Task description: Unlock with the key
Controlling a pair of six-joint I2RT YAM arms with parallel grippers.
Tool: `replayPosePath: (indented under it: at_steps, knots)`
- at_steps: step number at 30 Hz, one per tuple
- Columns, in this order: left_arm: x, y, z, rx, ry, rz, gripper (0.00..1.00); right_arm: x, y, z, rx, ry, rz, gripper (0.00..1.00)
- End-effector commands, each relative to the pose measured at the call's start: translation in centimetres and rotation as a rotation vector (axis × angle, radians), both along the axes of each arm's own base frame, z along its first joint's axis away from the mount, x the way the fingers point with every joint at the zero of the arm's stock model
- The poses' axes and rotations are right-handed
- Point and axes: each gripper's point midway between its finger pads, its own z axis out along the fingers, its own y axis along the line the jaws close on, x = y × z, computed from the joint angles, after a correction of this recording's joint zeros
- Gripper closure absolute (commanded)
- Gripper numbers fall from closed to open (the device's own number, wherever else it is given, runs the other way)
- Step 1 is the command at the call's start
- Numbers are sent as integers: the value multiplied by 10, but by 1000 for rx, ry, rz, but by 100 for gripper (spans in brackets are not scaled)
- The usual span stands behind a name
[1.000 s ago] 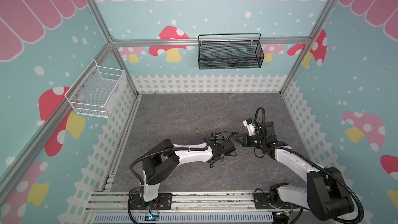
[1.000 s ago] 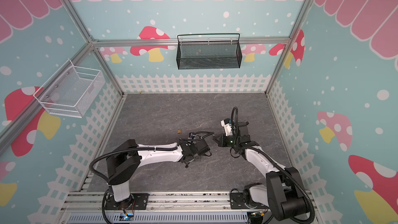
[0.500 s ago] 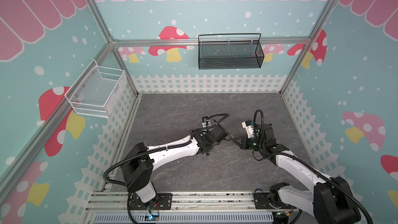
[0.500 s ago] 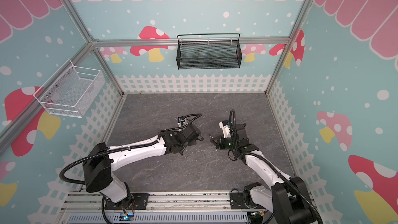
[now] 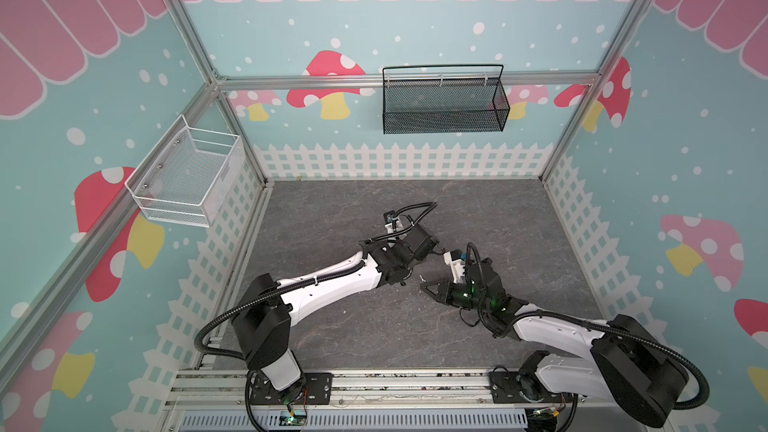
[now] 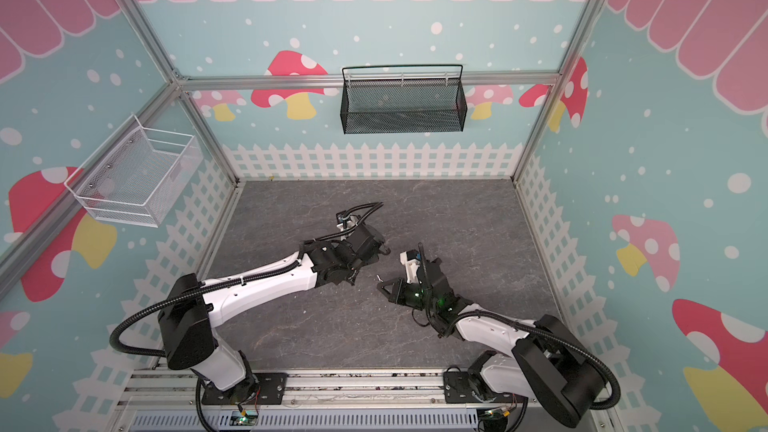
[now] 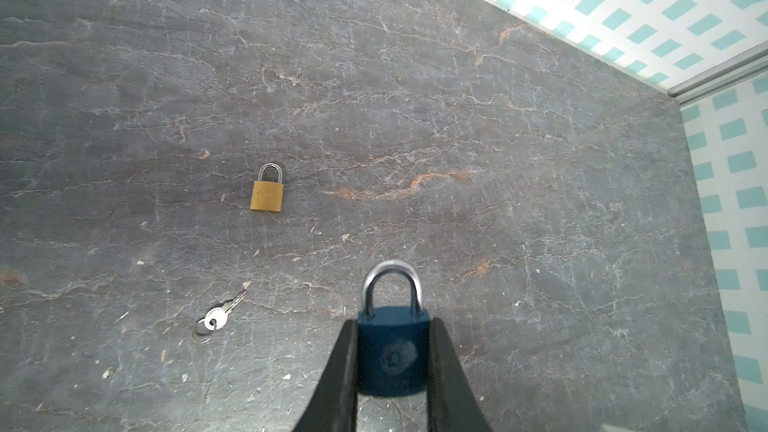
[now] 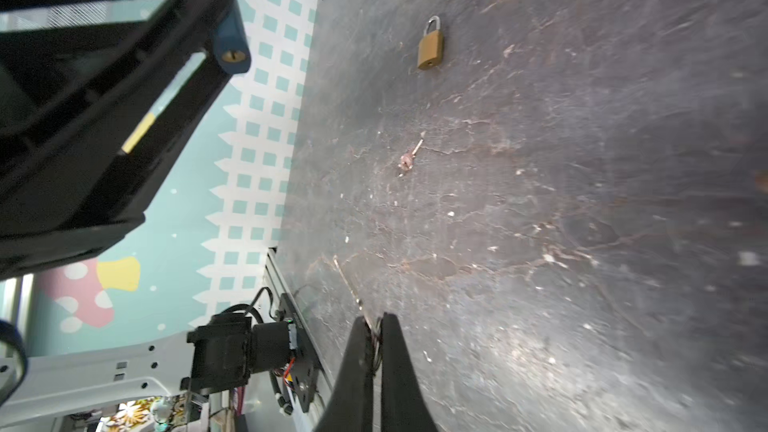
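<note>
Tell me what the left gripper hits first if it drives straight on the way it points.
Probably bare floor: the left gripper points down past its blue padlock, with the brass padlock off to one side.

Matt, rough stone-look floor (image 7: 457, 118), grey with pale and rusty veins. Smooth matt blue coating on blue padlock (image 7: 392, 355), with a polished steel shackle; brushed brass-coloured metal on brass padlock (image 7: 267, 197). Bright silvery metal for ringed key (image 7: 216, 318); thin dull metal for key (image 8: 348, 283). At twelve o'clock in both top views, matt black metal-mesh basket (image 5: 442, 105); at nine o'clock, white-coated wire basket (image 5: 187, 176). Glossy white plastic shells on arms (image 5: 328, 292).
</note>
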Motion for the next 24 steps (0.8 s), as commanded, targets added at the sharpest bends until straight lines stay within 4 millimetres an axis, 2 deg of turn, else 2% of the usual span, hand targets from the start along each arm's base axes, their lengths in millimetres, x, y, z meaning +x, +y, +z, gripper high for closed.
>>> replayPosePath:
  at_steps: [1,9,24]
  knots:
    - [7,-4,8,-39,-13,32,100,24,11,39,156,-40,-106,100]
    - [0,-6,3,-47,13,7,100,41,24,52,205,-102,-122,100]
    - [-4,-4,0,-40,18,3,100,52,21,42,164,-119,-179,100]
